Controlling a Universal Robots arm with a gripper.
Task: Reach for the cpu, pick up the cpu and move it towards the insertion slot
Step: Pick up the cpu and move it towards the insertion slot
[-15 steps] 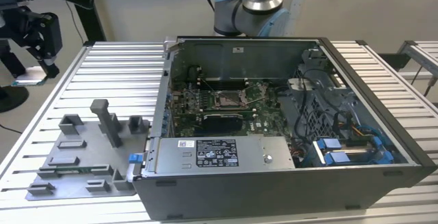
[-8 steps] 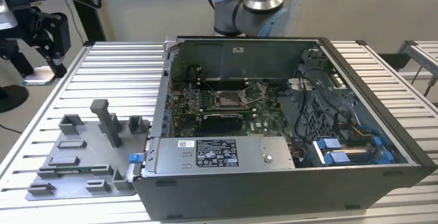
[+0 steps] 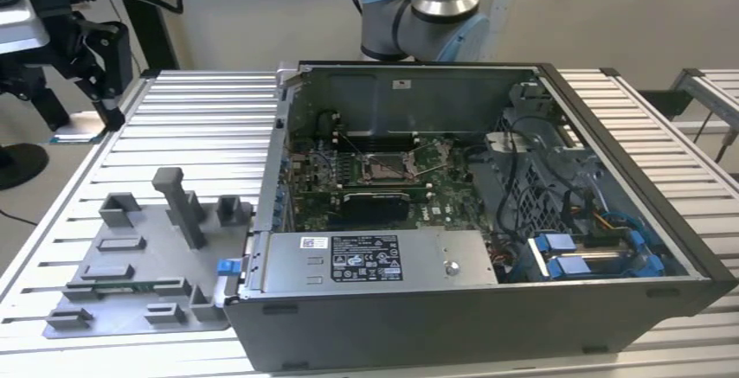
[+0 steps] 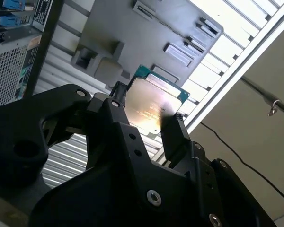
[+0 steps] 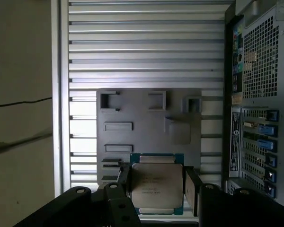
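Cpu (image 5: 157,182) is clamped by its edges in the gripper (image 5: 157,190) above the grey tray (image 5: 146,127), so it is best carried level and slowly over the computer case (image 3: 462,313) wall toward the insertion slot (image 3: 387,168).

In the first wrist view the picture's edge cuts off most of my gripper (image 5: 158,180), and my fingers (image 5: 192,189) cover parts of the side edges of the cpu (image 5: 156,187). The cpu hides part of the grey tray (image 5: 132,109). In the second wrist view one finger covers a cpu corner. In the exterior view the insertion slot (image 3: 387,168) is too small for me to tell how its lever lies.
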